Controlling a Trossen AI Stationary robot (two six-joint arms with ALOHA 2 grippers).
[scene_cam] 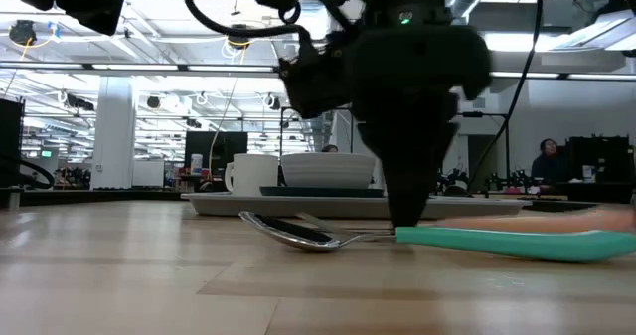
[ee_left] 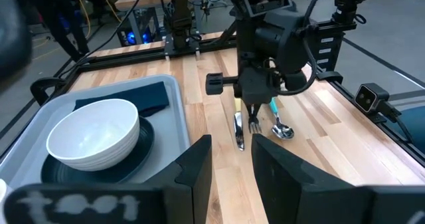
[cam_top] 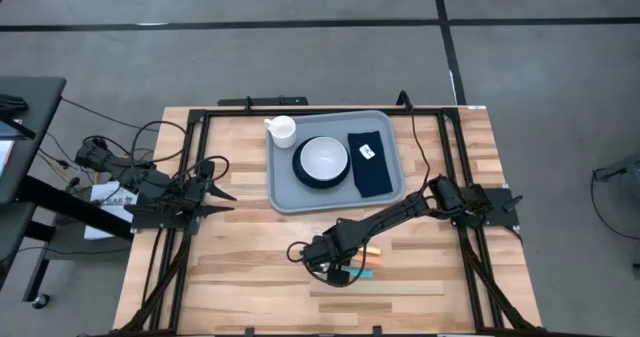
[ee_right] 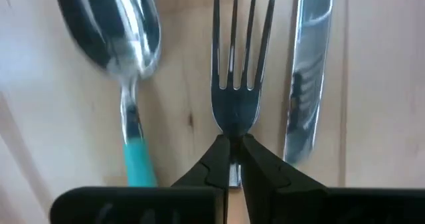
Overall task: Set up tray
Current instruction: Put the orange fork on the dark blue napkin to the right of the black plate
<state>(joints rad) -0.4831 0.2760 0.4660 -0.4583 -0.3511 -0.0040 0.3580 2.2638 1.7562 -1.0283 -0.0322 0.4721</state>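
Tray [cam_top: 283, 189]: flat grey-blue rectangle, rounded corners, low raised rim, sitting on the far half of the wooden table [cam_top: 240, 267], roughly centred, toward 12 o'clock in the high view. Long axis runs left-right across the table, slightly rotated so its right end sits a bit farther from the front edge. On it: dark teal plate [cam_top: 303, 177] mid-tray with a white bowl [cam_top: 323, 158] stacked on it, white mug [cam_top: 282, 129] at the tray's 10 o'clock corner, dark navy napkin [cam_top: 370, 167] lying along the 3 o'clock side with a small white tag on top. Right gripper [ee_right: 232, 159] is down on the table at about 6 o'clock from the tray, well apart from it, fingers pinched on the neck of a fork [ee_right: 241, 78] just below the tines; fork lies flat on the wood. Teal-handled spoon [ee_right: 126, 64] on one side of the fork, knife [ee_right: 307, 71] on the other, all three roughly parallel and close, not touching. Orange handle visible beside the teal one in the high view; can't tell which utensil it belongs to. Left gripper [ee_left: 231, 164] parked at the table's left edge, about 9 o'clock from the tray, fingers apart with a clear gap, holding nothing.
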